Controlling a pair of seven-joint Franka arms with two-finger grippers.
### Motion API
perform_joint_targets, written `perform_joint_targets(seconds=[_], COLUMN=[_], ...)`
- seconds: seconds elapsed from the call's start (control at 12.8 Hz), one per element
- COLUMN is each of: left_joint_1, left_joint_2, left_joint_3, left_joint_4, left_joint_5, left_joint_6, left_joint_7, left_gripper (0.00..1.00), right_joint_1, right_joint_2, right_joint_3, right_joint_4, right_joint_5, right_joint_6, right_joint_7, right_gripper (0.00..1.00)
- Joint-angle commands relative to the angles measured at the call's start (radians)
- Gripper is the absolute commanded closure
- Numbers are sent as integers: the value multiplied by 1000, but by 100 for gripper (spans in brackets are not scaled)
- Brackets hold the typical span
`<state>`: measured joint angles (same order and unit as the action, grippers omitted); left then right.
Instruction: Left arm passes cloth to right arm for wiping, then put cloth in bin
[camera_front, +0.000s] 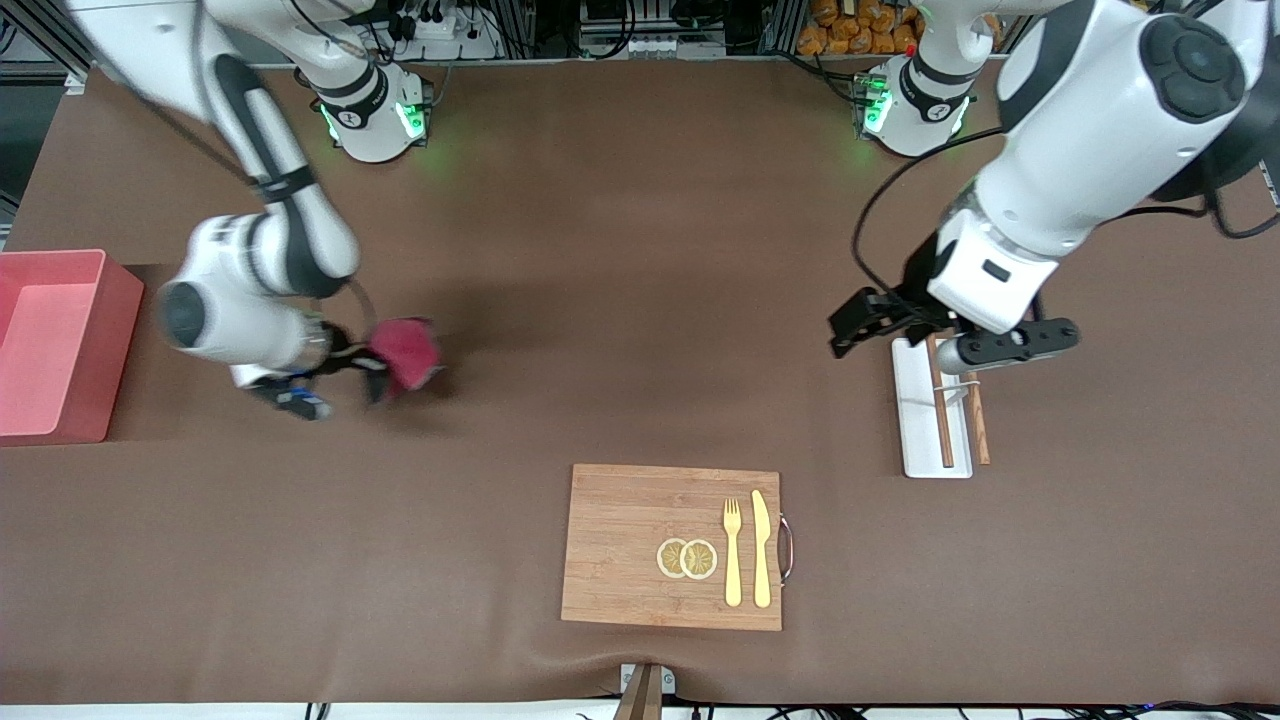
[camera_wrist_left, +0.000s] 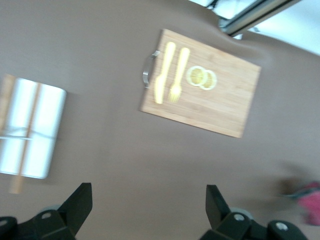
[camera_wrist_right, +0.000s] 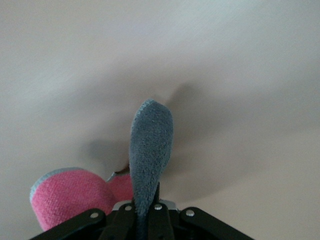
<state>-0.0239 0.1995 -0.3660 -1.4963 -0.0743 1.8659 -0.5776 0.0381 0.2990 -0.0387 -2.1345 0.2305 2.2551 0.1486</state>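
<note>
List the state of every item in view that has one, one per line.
cloth: bunched, clamped in the right gripper, over bare table near the bin
bin: open-topped, nothing seen inside
left gripper: open, holding nothing, over the white tray
chopsticks: lying along the white tray
cutting board: flat, bearing fork, knife and two lemon slices

A wooden cutting board (camera_front: 672, 546) lies on the brown desk (camera_front: 600, 300), carrying two lemon slices (camera_front: 687, 558), a yellow fork (camera_front: 732, 550) and a yellow knife (camera_front: 761, 548). Toward the left arm's end sits a white tray (camera_front: 915, 425) with wooden chopsticks (camera_front: 941, 420).
</note>
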Motion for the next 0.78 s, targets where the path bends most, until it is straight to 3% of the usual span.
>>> perform_joint_targets(seconds=[0.0,0.23,0.47,0.7], left_joint_1=[-45,-57,-70,-74], left_joint_2=[-95,-173,-199,-221], left_joint_3=[117,215,253,274], left_joint_4=[-47,-104,-102,-102], left_joint_5=[34,36,89,126], left_joint_6=[-83,-144,-249,-284], left_joint_7=[114,275,341,421], left_gripper=[0,0,0,0], right_joint_1=[-243,-374,-399,-289], right_joint_2=[-26,5,66,75], right_joint_3=[20,19,23,29], right_joint_4=[13,109,99,39], right_joint_5=[-98,-179,-197,-116], right_joint_6=[-5,-9,3,15], right_joint_7=[-451,-818,-804,-582], right_gripper=[100,100,100,100])
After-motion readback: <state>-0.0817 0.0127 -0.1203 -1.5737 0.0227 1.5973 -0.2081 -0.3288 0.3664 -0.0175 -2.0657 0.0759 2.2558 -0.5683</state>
